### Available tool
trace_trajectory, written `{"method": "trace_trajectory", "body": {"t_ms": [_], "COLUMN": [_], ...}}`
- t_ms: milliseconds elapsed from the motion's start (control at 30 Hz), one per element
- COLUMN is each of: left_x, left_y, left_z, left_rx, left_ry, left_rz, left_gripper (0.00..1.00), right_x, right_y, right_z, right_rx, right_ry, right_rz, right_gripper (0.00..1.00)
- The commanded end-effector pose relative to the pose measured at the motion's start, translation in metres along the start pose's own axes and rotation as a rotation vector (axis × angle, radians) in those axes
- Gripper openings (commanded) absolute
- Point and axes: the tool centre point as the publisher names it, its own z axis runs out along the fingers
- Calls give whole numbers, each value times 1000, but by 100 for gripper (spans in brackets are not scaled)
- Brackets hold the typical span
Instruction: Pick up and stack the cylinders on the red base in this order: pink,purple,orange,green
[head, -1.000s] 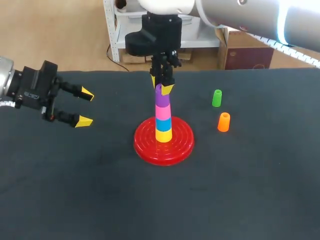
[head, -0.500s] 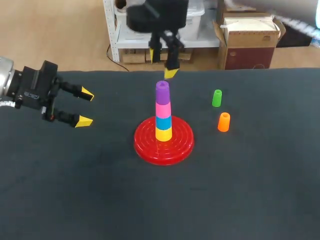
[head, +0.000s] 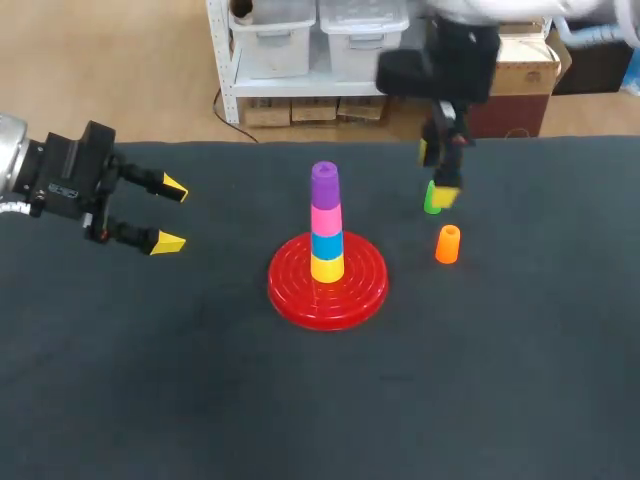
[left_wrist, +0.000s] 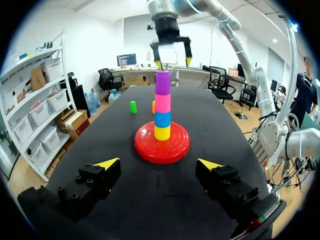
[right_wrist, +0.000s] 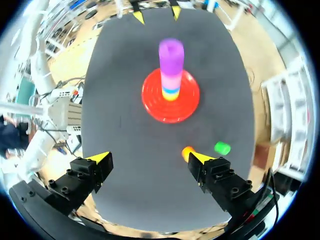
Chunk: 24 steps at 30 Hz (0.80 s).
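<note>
Orange (head: 448, 244) is next, and right gripper (head: 435, 174), wide open and empty, is moving over to it, still too high to nudge green. Left gripper (head: 168, 214) open, empty too.

Left arm (head: 62, 178): a silver-grey rounded link, then a boxy black wrist block with small pale print and a red spot.
Left tool (head: 172, 214): two black, angular fingers (left_wrist: 90, 187) with round screw holes along the top. Each ends in a bright yellow wedge tip.
Right arm (head: 445, 65): glossy silver-white tubes with light-blue bands at the joints, then a black housing at the wrist.
Right tool (head: 437, 175): the same black, screw-studded fingers (right_wrist: 222, 182) and yellow tips, with small red and green marks at one finger's base.
</note>
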Motion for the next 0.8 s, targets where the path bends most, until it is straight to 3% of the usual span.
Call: {"method": "trace_trajectory", "body": {"t_ms": [33,233,800], "left_x": [1,1,1], "left_y": [0,0,0], "left_z": [0,0,0], "left_rx": [-1,-1,-1], "left_ry": [-2,-2,-2], "left_rz": [2,2,2], "left_gripper": [100,100,100], "right_x": [22,31,29], "right_y": [6,2,0], "right_z": [36,46,44], "right_rx": [338,308,297], "right_ry": [-10,46,47], "right_rz": [31,54,49], "right_gripper": [100,100,100]}}
